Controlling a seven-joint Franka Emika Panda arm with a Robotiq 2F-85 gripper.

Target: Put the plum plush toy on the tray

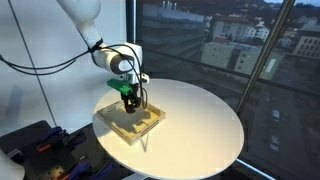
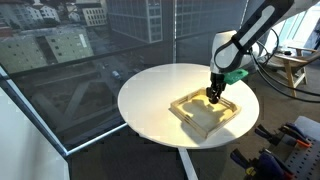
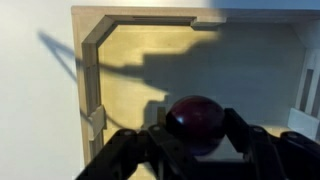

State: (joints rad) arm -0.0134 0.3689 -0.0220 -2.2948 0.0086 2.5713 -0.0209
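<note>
Hanging low over the tray, the Robotiq gripper points straight down from the white Franka arm, which reaches in from the upper corner of an exterior view. In the wrist view the plum plush toy sits squarely between the two black fingers, a round, dark reddish-purple ball with a soft sheen on its top. The jaws are clenched on it, one finger against each flank. Behind the toy spread the tray's pale yellowish-tan floor and its low rims, which meet in a corner at the upper left of that view. The gripper's dark shadow falls across the tray floor. The toy is thus held within the tray's outline, toward one side of it and not at the centre; its underside hangs clear of the floor. The tray lies flat on a round white table, near the edge closest to the arm. A green part shows on the wrist just above the gripper. Beyond the table, large windows look out over city buildings.
</note>
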